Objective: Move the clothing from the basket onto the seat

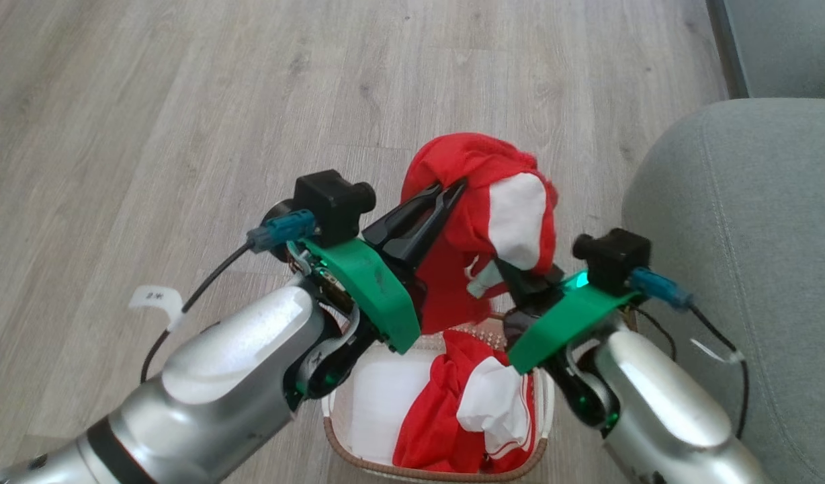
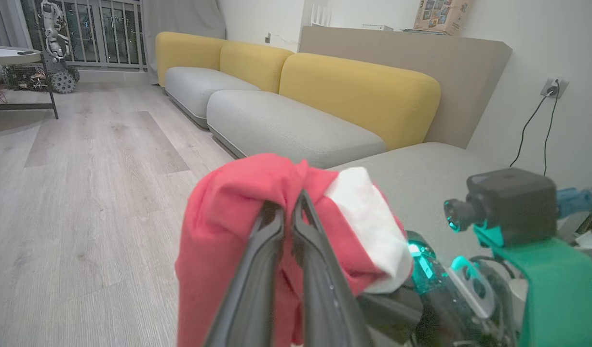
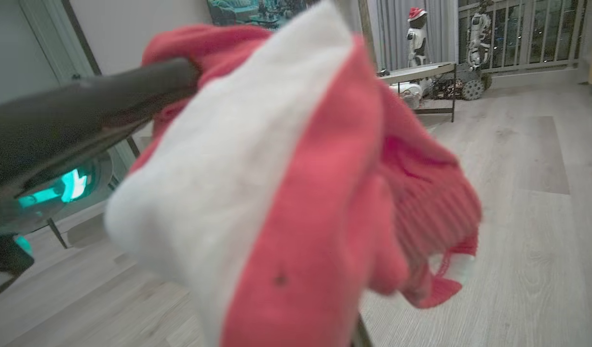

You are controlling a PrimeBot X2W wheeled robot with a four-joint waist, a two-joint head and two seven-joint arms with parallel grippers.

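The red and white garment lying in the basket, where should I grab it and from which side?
Pinch the raised white fold atop the garment, coming down from above: the basket walls block the sides, and that fold is bunched up, so it is likely easy to pinch.

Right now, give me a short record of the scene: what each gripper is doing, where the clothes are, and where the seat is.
left gripper: shut on red and white garment, held above basket
right gripper: shut on same garment lower down, tips buried in cloth
basket: on floor, more clothes inside, part of white bottom bare
seat: right of basket, no clothes on the part in view
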